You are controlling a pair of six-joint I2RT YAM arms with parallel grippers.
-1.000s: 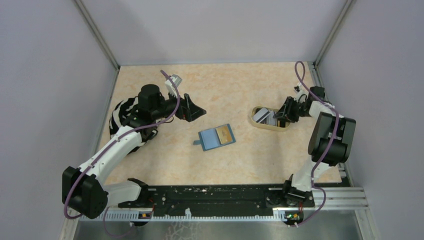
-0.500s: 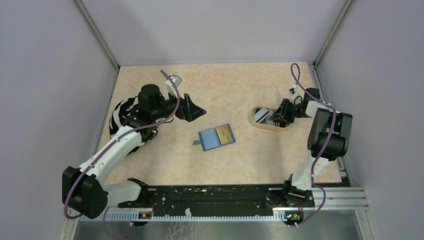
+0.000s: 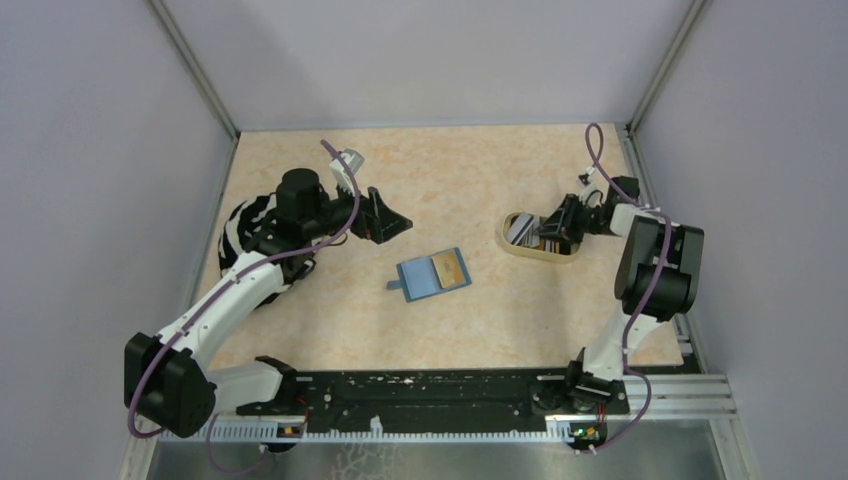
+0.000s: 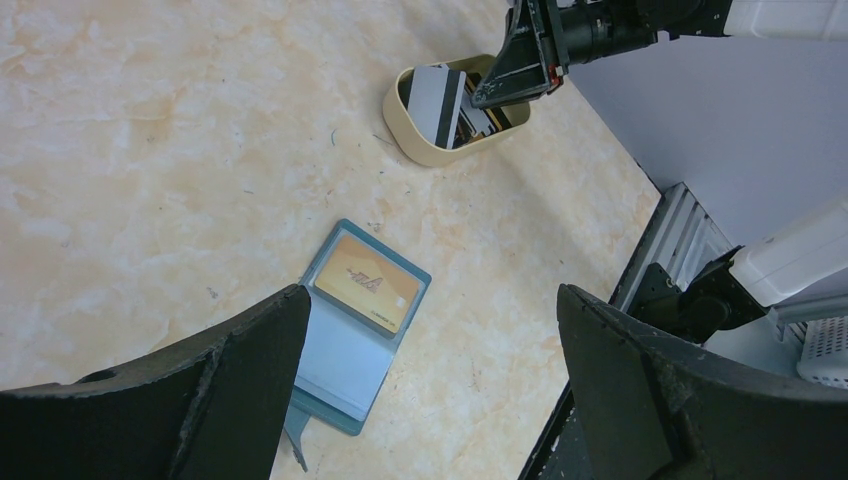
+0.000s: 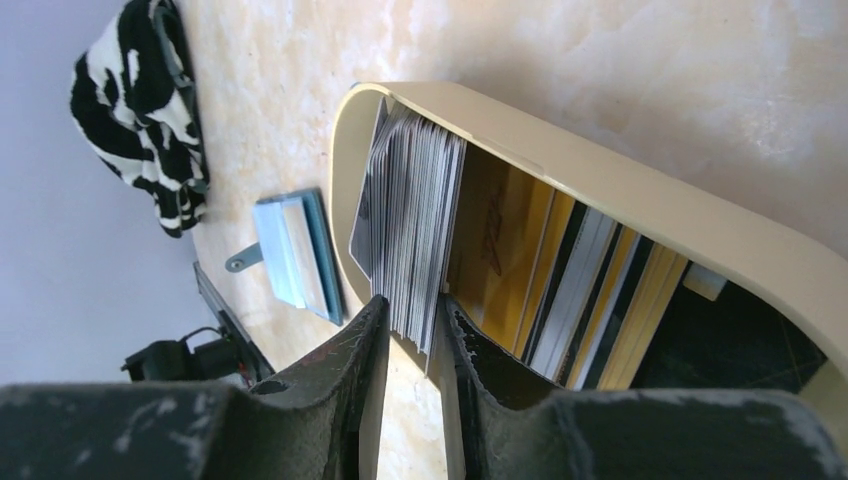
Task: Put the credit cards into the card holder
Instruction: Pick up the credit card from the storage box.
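Overhead, the teal card holder (image 3: 420, 279) lies open near the middle of the counter (image 3: 470, 170), a gold-orange card (image 3: 450, 270) on its 3 o'clock half. The left hand (image 3: 392, 226) hangs at about 10 o'clock from it, apart from it. A beige oval tray (image 3: 518, 247) sits at 2 o'clock from the holder, and the right hand (image 3: 548, 231) reaches into it. A black-and-white striped cloth (image 3: 238, 225) lies at the counter's 9 o'clock edge.

From the left wrist, the left hand's fingers (image 4: 250, 370) are spread wide and released, holding nothing. The open holder shows between them, its snap tab toward 6 o'clock, while the tray stands at 12 o'clock with a grey card (image 4: 437, 100) leaning inside it.

From the right wrist, the right hand is closing on the lower edge of a stack of grey cards – one finger on each side. Other credit cards (image 5: 580, 290), yellow and striped, stand on edge in the tray at 3 o'clock of it – the holder lies at 9 o'clock.
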